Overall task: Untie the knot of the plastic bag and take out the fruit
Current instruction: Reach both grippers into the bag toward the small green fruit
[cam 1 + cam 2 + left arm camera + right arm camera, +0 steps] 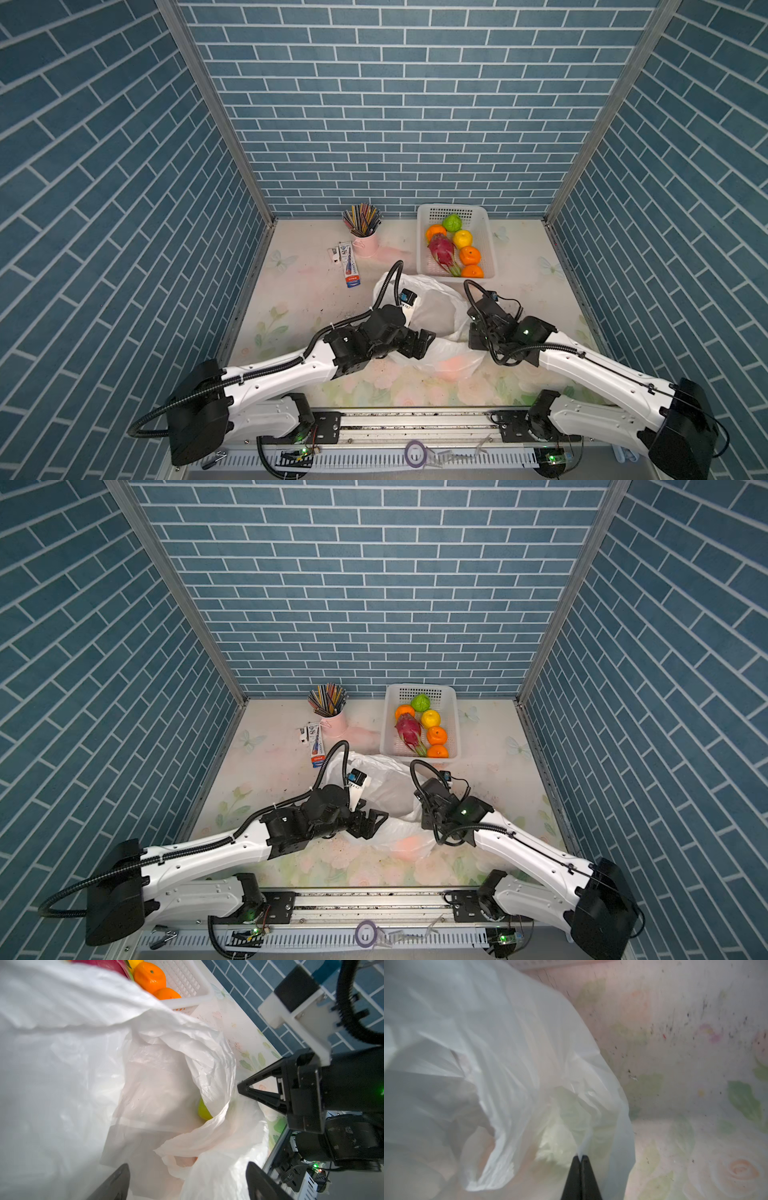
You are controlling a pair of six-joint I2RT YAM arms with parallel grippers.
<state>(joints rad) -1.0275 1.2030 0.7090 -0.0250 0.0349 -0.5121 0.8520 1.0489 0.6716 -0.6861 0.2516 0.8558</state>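
Six toy fruits (pixel 441 248) sit in the white perforated basket (pixel 491 245) at the counter's back right. Toward the front edge, my right claw (pixel 581 1156) pinches the rim of the thin white plastic bag (pixel 432 311). My left claw (pixel 188 1165) gapes above its mouth, and I judge it must next reach the green fruit (pixel 203 1110) inside.
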